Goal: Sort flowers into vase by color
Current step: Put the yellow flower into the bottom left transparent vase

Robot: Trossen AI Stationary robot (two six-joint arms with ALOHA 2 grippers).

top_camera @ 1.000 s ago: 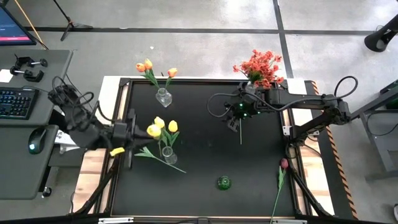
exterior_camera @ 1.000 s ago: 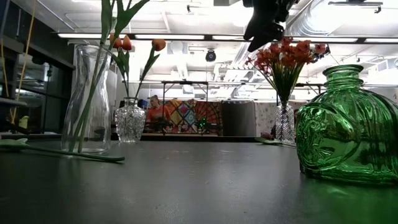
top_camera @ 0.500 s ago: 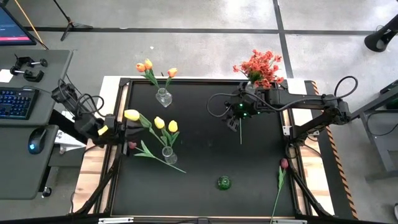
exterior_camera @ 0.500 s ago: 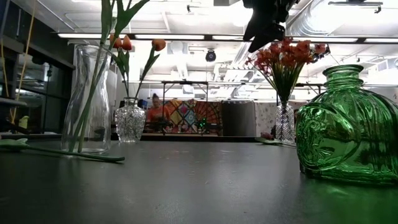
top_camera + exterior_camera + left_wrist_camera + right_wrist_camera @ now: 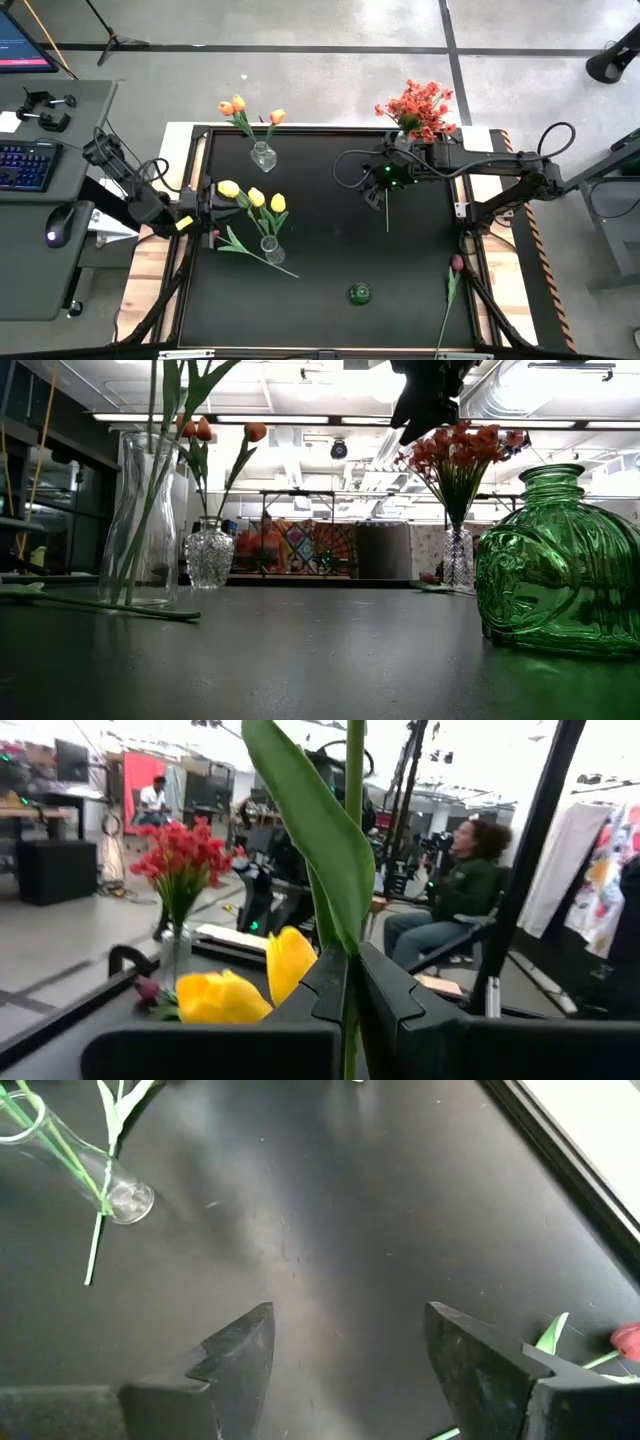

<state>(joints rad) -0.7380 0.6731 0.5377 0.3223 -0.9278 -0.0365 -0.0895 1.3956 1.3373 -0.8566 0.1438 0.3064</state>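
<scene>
My left gripper (image 5: 208, 200) is near the table's left edge, shut on a yellow tulip (image 5: 228, 189) held upright. Its stem (image 5: 152, 395) runs down to the mouth of the tall clear vase (image 5: 268, 246); whether it is inside, I cannot tell. Two yellow tulips (image 5: 267, 200) stand in that vase, and their heads (image 5: 230, 997) show beyond my fingers. Another stem with leaves (image 5: 250, 248) lies flat beside the vase. My right gripper (image 5: 377, 196) hangs open above the table's middle (image 5: 350, 1370), touching nothing. A pink tulip (image 5: 456, 264) lies at the right edge. My left gripper pinches the yellow tulip's green stem (image 5: 351, 935) between its two fingers, just below a long leaf (image 5: 305, 815). The fingers come level from the table's left and lie across the stem. The flower is lifted clear and upright, its head above the fingers.
A small clear vase (image 5: 262, 155) with orange tulips stands at the far left. A vase of red-orange sprays (image 5: 420, 108) stands at the far edge by the right arm. A green glass vase (image 5: 359, 294) sits near the front edge. People sit in the room beyond.
My left gripper drew back toward the table's left edge with the yellow tulip, then came right again toward the clear vase. The tulip's stem now shows above the vase in the low view, where it did not before. The right arm kept still.
</scene>
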